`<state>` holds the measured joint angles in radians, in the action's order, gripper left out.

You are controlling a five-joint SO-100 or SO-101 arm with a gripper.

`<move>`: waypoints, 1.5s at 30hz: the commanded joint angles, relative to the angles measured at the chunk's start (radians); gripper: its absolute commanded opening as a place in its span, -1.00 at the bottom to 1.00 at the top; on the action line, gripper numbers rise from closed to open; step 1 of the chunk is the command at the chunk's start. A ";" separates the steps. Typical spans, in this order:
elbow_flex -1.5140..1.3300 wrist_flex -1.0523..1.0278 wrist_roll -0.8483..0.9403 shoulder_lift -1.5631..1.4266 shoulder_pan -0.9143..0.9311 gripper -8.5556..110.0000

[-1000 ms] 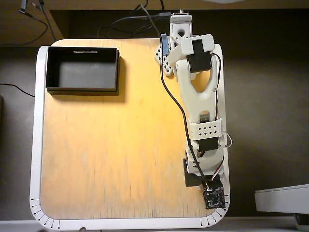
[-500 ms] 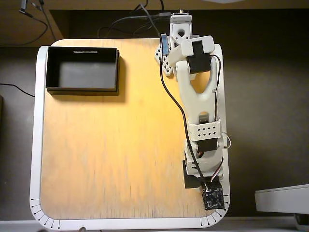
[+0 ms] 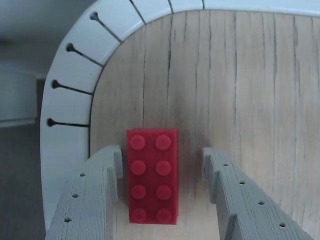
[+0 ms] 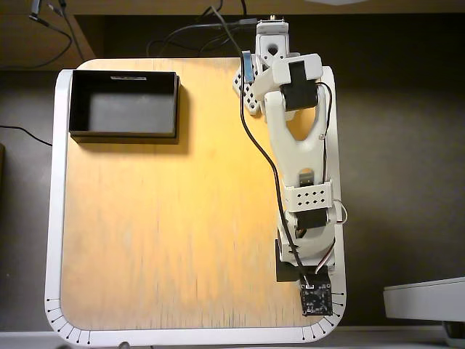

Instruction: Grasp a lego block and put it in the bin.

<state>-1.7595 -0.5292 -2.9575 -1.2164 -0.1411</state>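
Note:
In the wrist view the red lego block (image 3: 152, 182) lies flat on the wooden table, studs up, between the two grey fingers of my gripper (image 3: 161, 152). The gripper is open. Its left finger (image 3: 95, 195) is close against the block's side, while the right finger (image 3: 235, 195) stands a clear gap away. In the overhead view my white arm (image 4: 299, 153) stretches to the table's bottom right corner, and its wrist camera board (image 4: 316, 299) hides the gripper and the block. The black bin (image 4: 124, 105) sits at the table's top left corner, far from the arm's tip.
The table's white rounded border (image 3: 75, 85) with black tick marks curves just beyond the block, and the table edge drops off behind it. Cables (image 4: 196, 29) run behind the arm's base. A white object (image 4: 425, 298) lies off the table at the bottom right.
In the overhead view the arm's tip has shifted slightly to the left at the table's bottom right corner. The bin has not moved.

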 commanded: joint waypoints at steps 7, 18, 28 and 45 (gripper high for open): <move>0.109 -0.046 -0.014 -0.023 -0.003 -0.64; 0.109 -0.100 -0.035 -0.034 -0.025 -0.65; 0.107 -0.121 -0.038 -0.034 -0.032 -0.85; 0.107 -0.275 -0.041 -0.347 0.089 -0.85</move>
<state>-1.7411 -0.7517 -2.9943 -1.3330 -0.0966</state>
